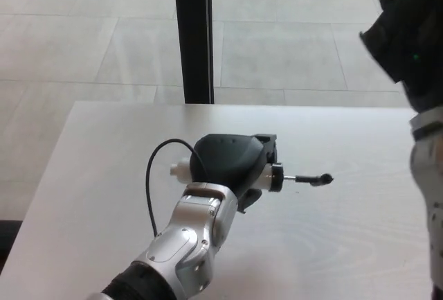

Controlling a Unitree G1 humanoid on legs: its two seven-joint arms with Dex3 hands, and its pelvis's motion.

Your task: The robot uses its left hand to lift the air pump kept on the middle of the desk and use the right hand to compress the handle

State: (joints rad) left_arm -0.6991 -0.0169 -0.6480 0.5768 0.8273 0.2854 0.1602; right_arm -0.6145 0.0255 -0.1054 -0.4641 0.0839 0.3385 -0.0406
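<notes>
Left hand [228,165] at frame centre, clamped round air pump [273,175], handle [313,179] sticking out right, over counter [90,175]. Right hand [405,26] upper right, grip can't tell.

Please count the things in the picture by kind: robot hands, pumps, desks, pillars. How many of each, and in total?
Robot hands: 2 (left hand, right hand)
Air pump: 1
Desk: 1
Black pillar: 1
Total: 5

Before me lies a pale, faintly wood-grained tabletop [346,244], its far edge running straight across, with a tiled floor [291,43] beyond. A thin black hose [149,182] loops over its surface; I can't tell whether it touches.
</notes>
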